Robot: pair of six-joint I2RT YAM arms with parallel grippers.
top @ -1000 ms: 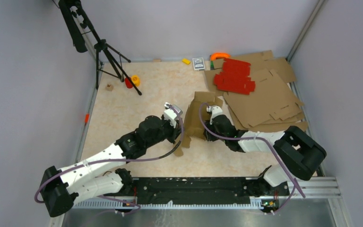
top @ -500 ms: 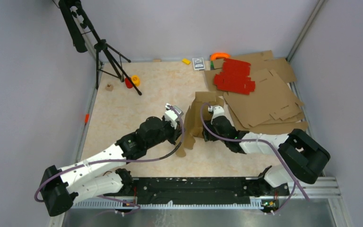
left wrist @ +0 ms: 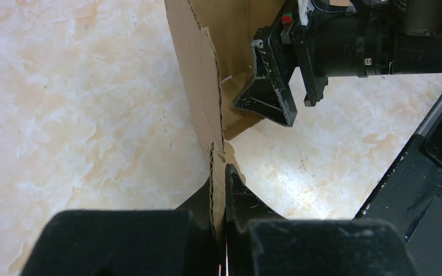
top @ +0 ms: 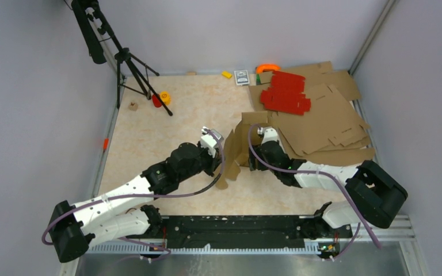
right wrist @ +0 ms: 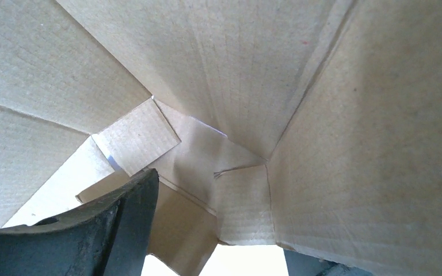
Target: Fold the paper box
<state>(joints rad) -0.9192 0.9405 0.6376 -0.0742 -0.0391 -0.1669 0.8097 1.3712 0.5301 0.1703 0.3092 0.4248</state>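
We find the paper box [top: 239,144] standing partly erected at the middle of the table [top: 161,121], between the two arms. The left gripper [left wrist: 221,181] is clamped on the upper edge of one box wall. The right gripper [right wrist: 224,224] faces the box's inner panels with its fingers spread wide, and we see nothing held between them.

The left arm [top: 121,195] and right arm [top: 322,172] share 1 look: white shells on the long links, bulky black housings at the joints, and a purple cable [top: 223,161] trailing loosely along each. Both are bolted to a black base rail [top: 236,230] edged by a silver toothed strip [top: 236,248]. The right gripper [left wrist: 265,109] is matte black and angular, with a small red button [left wrist: 286,18] on its body. The left gripper [left wrist: 220,184] has blunt black fingers.
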